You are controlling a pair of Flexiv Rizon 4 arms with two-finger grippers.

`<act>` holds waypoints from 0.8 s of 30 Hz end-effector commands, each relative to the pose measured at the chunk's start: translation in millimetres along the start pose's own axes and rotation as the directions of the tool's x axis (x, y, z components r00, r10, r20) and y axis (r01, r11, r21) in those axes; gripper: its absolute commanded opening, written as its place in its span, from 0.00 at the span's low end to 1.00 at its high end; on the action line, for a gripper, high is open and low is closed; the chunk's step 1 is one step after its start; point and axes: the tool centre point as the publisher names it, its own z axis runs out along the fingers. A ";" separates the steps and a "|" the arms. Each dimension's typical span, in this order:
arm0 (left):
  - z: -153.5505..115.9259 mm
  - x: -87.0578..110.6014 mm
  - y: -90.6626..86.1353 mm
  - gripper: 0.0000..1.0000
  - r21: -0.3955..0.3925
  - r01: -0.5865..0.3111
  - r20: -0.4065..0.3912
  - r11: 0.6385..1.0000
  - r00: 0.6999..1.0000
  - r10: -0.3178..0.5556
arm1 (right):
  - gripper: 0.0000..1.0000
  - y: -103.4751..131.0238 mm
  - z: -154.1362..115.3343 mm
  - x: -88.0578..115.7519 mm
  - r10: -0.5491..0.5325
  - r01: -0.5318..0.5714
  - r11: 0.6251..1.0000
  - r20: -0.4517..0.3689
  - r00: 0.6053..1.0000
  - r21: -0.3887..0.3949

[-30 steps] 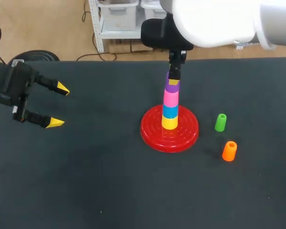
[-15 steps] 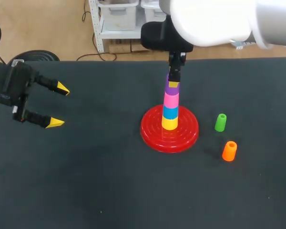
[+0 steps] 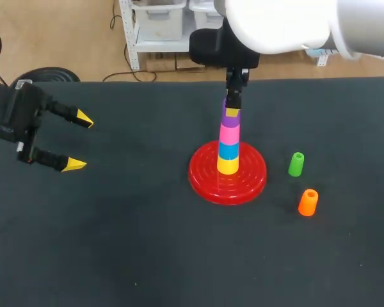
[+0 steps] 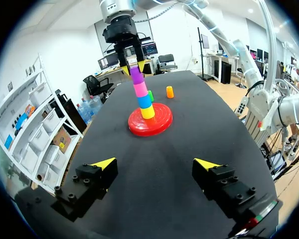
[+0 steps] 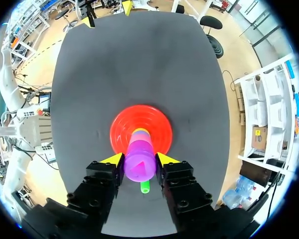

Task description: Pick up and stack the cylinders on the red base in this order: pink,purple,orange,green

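On the red base (image 3: pixel 245 184) stands a stack: yellow (image 3: pixel 228 165), blue (image 3: pixel 228 150), pink (image 3: pixel 229 133), with the purple cylinder (image 3: pixel 230 118) on top. My right gripper (image 3: pixel 233 110) comes straight down from above and is shut on the purple cylinder (image 5: pixel 139 164), one finger on each side. The green cylinder (image 3: pixel 296 164) and the orange cylinder (image 3: pixel 308 202) stand on the table to the right of the base. My left gripper (image 3: pixel 79 141) hangs open and empty at the far left, well away from the stack (image 4: pixel 140 89).
The black table top (image 3: pixel 147 243) is bare apart from these things. In the right wrist view the green cylinder (image 5: pixel 145 187) shows just under the gripper, beside the base (image 5: pixel 123 130).
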 end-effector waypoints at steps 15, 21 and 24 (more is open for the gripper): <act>0.1 1.3 -0.3 1.00 -0.001 -0.003 0.003 1.000 1.000 0.003 | 1.00 10.2 -16.4 1.6 -0.005 0.001 0.997 0.051 0.999 0.079; 0.1 1.3 -0.3 1.00 -0.001 -0.003 0.003 1.000 1.000 0.003 | 1.00 21.0 -39.8 20.6 0.048 -0.060 0.984 0.077 0.996 0.168; 0.1 1.3 -0.3 1.00 -0.001 -0.003 0.003 1.000 1.000 0.003 | 1.00 33.0 -45.6 40.0 0.101 -0.119 0.972 0.099 0.990 0.202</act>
